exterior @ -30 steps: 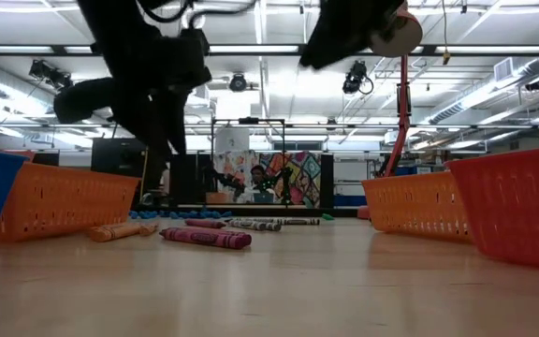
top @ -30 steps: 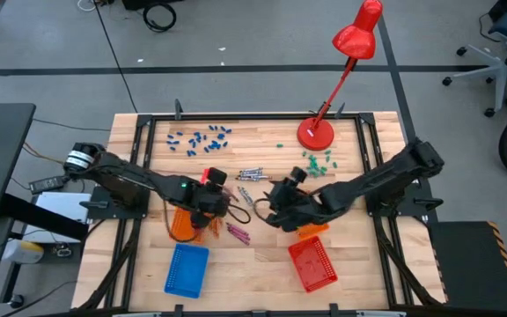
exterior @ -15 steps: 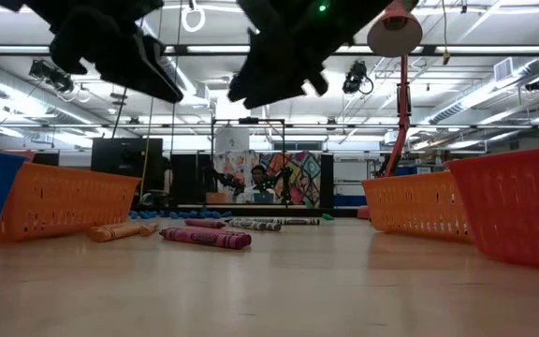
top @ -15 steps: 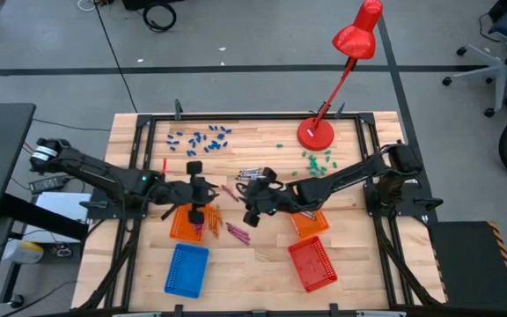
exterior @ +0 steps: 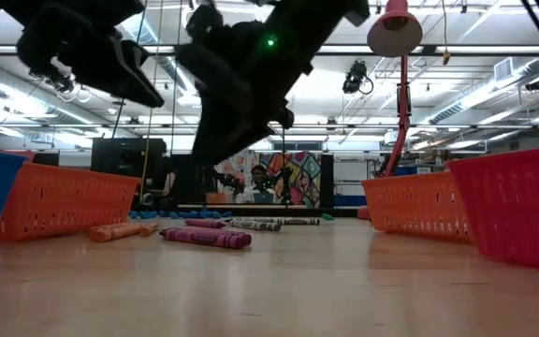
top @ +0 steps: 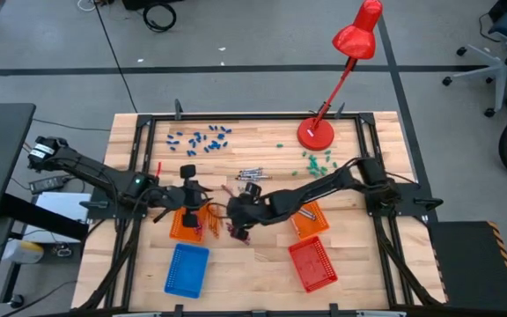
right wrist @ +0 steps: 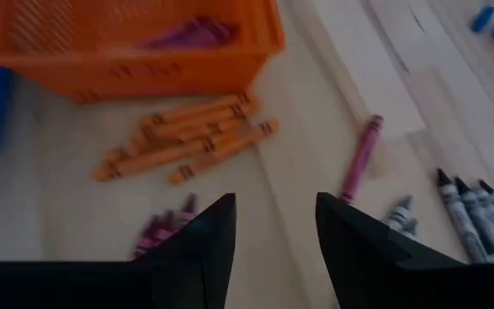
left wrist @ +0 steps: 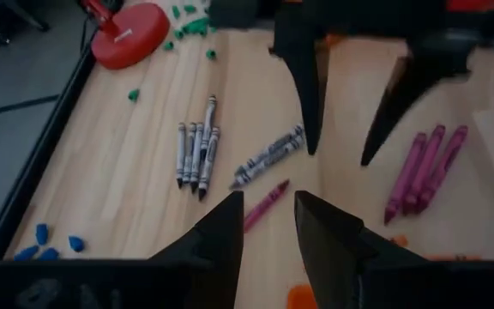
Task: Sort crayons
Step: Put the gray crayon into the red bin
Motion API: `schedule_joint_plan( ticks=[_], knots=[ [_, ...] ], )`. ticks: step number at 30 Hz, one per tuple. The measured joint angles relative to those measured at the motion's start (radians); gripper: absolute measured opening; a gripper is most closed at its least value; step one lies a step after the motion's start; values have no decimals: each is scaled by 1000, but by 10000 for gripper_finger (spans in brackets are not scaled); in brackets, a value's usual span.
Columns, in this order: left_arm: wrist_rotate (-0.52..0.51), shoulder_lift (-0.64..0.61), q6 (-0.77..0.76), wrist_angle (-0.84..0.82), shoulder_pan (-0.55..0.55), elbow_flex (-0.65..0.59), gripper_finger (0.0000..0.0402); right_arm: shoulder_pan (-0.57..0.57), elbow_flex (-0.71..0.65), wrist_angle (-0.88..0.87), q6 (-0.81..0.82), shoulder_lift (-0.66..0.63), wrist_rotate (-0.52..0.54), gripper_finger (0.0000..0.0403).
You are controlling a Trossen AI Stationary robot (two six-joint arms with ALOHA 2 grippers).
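Observation:
Loose crayons lie mid-table: grey ones point(left wrist: 197, 154) point(top: 252, 174), a single magenta one point(right wrist: 361, 159), a magenta bunch point(left wrist: 425, 172) and orange ones point(right wrist: 187, 142) beside the left orange basket point(top: 186, 225). That basket holds magenta crayons point(right wrist: 191, 34). My right gripper point(right wrist: 273, 232) point(top: 236, 224) hangs open, slanting down over the orange and magenta crayons and touching none. My left gripper point(left wrist: 268, 223) point(top: 199, 190) hovers open above the left orange basket's far edge, pointing toward the table's right.
A second orange basket point(top: 309, 220), a red basket point(top: 312, 262) and a blue basket point(top: 187, 269) stand toward the near edge. A red lamp point(top: 315, 134) stands at the far right. Small blue bits point(top: 199, 138) and green bits point(top: 317, 160) lie along the far side.
My right gripper has gone toward the table's left and down, from beside the right orange basket to above the crayons by the left basket. My left gripper has drawn back toward the table's left edge, rising from a downward tilt to nearer level and rolling about its own axis.

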Motion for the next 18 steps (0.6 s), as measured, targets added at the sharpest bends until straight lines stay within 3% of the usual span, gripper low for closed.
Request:
schedule_joint_plan(
  ticks=[4, 12, 18],
  knots=[
    [3, 3, -47, -9, 3, -1, 117, -38, 60, -138, 46, 33, -2, 165],
    [3, 3, -106, -24, 2, -1, 117, -113, 62, -392, 150, 20, -108, 165],
    [3, 3, -121, -30, 2, -1, 117, -143, 17, -359, 137, 18, -168, 165]
  ],
)
